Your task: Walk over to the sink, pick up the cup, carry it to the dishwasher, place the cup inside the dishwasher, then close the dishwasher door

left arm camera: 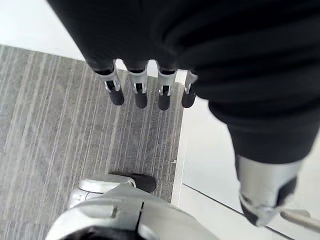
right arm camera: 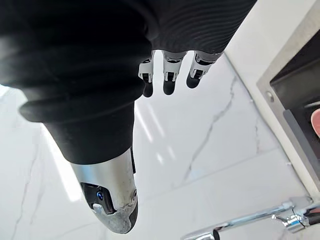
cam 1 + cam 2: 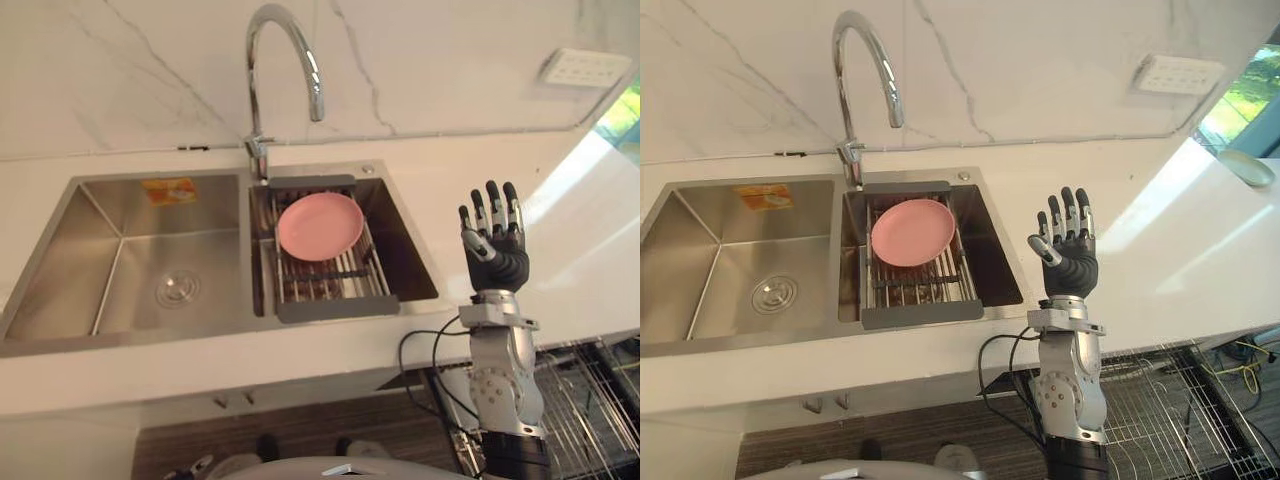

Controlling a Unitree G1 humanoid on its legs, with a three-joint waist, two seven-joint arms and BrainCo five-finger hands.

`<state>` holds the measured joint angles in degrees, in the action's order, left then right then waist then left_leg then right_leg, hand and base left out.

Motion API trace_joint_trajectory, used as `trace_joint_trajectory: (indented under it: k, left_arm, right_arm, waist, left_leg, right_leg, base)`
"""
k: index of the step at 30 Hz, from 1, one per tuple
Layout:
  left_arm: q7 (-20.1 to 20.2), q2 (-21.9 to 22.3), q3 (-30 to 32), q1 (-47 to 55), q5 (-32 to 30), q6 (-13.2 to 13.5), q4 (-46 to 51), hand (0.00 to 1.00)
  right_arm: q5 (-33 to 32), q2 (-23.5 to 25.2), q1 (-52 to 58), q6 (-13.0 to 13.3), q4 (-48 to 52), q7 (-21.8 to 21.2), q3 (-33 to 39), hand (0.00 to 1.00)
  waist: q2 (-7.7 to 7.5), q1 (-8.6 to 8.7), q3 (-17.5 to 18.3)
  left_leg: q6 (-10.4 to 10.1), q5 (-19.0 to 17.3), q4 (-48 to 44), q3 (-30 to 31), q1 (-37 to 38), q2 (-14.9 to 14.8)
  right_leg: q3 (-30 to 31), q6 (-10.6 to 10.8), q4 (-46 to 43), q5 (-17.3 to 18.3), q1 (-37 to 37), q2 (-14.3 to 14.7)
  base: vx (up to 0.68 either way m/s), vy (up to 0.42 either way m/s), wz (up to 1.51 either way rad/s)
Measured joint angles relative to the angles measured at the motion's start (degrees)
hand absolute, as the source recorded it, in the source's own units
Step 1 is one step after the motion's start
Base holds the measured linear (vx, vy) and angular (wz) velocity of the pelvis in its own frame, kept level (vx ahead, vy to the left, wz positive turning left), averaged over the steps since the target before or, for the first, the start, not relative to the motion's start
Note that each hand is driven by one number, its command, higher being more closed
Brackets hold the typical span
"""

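Observation:
A steel double sink (image 3: 120,250) is set in the white counter. In its right basin a grey-framed wire rack (image 3: 335,290) carries a pink plate (image 3: 320,226), which leans tilted on the rack. My right hand (image 3: 497,250) is raised upright over the counter just right of the sink, fingers (image 2: 169,80) straight and spread, holding nothing. It stands apart from the plate, about a hand's width to its right. My left hand (image 1: 140,90) hangs low over the grey wood-look floor with straight fingers and nothing in it.
A tall curved faucet (image 3: 285,60) rises behind the sink's divider. The open dishwasher's wire rack (image 3: 1170,410) sticks out below the counter at lower right. A wall socket (image 3: 582,67) sits at upper right, and a pale dish (image 3: 1246,167) lies on the far right counter.

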<state>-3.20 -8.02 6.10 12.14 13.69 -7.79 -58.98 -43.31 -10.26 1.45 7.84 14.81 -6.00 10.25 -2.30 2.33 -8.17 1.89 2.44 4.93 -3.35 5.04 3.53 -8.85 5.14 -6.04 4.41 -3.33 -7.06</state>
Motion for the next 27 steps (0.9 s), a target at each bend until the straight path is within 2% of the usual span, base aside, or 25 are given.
trace_joint_trajectory:
  k: [5, 7, 10, 14, 16, 20, 24, 27]
  left_arm:
    - [4.0, -0.2, 0.6, 0.0, 8.7, -2.9, -0.2, 0.00]
    - [5.0, -0.3, 0.8, 0.4, 10.8, -2.8, -0.2, 0.00]
    - [5.1, -0.3, 1.0, 0.9, 13.6, -2.8, -0.2, 0.00]
    - [4.6, -0.2, 2.4, 1.8, 13.6, -3.0, -0.2, 0.00]
    - [4.7, -0.3, 2.8, 2.3, 13.0, -3.0, -0.2, 0.00]
    - [4.6, -0.7, 2.9, 2.3, 12.1, -3.5, 0.0, 0.00]
    - [4.6, -0.9, 2.9, 2.1, 11.9, -4.1, 0.2, 0.00]
    - [4.6, -1.0, 2.8, 2.0, 11.9, -4.7, 0.5, 0.00]
  right_arm:
    - [0.1, 0.2, -0.3, -0.4, -0.2, 3.9, -2.9, 0.00]
    - [2.7, 0.1, -0.8, -0.7, -0.2, 5.7, -1.7, 0.00]
    - [8.5, -2.2, -1.3, -1.5, -0.2, 6.8, 4.1, 0.00]
    - [23.7, -10.8, -2.4, -1.8, -0.2, 6.5, 7.0, 0.00]
    - [28.4, -14.0, -3.6, -2.5, -0.2, 5.7, 6.8, 0.00]
    - [37.0, -17.9, -7.8, -4.6, -4.3, 0.6, 3.3, 0.00]
    - [46.0, -19.1, -9.9, -5.3, -7.7, -5.3, -2.9, 0.00]
    - [49.5, -19.9, -11.3, -5.2, -10.0, -8.4, -6.1, 0.00]
  waist:
    - [0.04, -2.36, 1.0]
    - [0.00, -2.27, 1.0]
    - [-0.12, -1.86, 1.1]
    - [-0.80, -0.90, 2.8]
    - [-1.32, -0.56, 3.6]
    - [-2.18, -0.74, 4.4]
    - [-2.49, -1.25, 4.6]
    - [-2.48, -1.36, 4.6]
  left_leg:
    - [-0.5, -0.3, 0.0, -1.1, -1.9, -0.8]
    - [-0.4, -0.1, 0.0, -1.4, -2.0, -0.8]
    - [-1.0, -0.5, -0.3, -2.9, -1.8, -1.0]
    - [-1.8, -1.0, 0.0, -4.7, -1.6, -1.1]
    - [-1.8, -1.0, 0.0, -4.8, -1.6, -1.1]
    - [-1.8, -1.0, 0.0, -5.4, -1.2, -1.1]
    - [-1.9, -1.1, 0.0, -6.0, -1.1, -1.1]
    - [-1.9, -1.0, 0.0, -6.1, -1.1, -1.1]
  right_leg:
    - [-6.6, 0.8, 4.8, -3.0, -0.8, -0.6]
    - [-7.0, 0.8, 5.8, -3.7, -0.8, -0.6]
    - [-7.0, 0.9, 5.8, -4.0, -0.8, -0.6]
    - [-7.5, 1.0, 5.9, -4.0, -0.8, -0.7]
    - [-7.6, 1.0, 6.0, -4.0, -0.8, -0.7]
    - [-7.8, 1.0, 6.3, -4.3, -1.2, -0.8]
    - [-10.9, 1.1, 7.1, -5.3, -1.7, -1.3]
    - [-11.3, 1.1, 7.5, -5.7, -1.9, -1.4]
  base:
    - [0.04, -0.001, -0.01]
    - [0.08, -0.004, -0.09]
    - [0.05, 0.000, -0.10]
    - [0.00, 0.000, -0.11]
    - [0.00, -0.003, -0.02]
    - [-0.05, 0.007, -0.03]
    - [-0.05, 0.015, -0.08]
    - [-0.02, 0.010, -0.02]
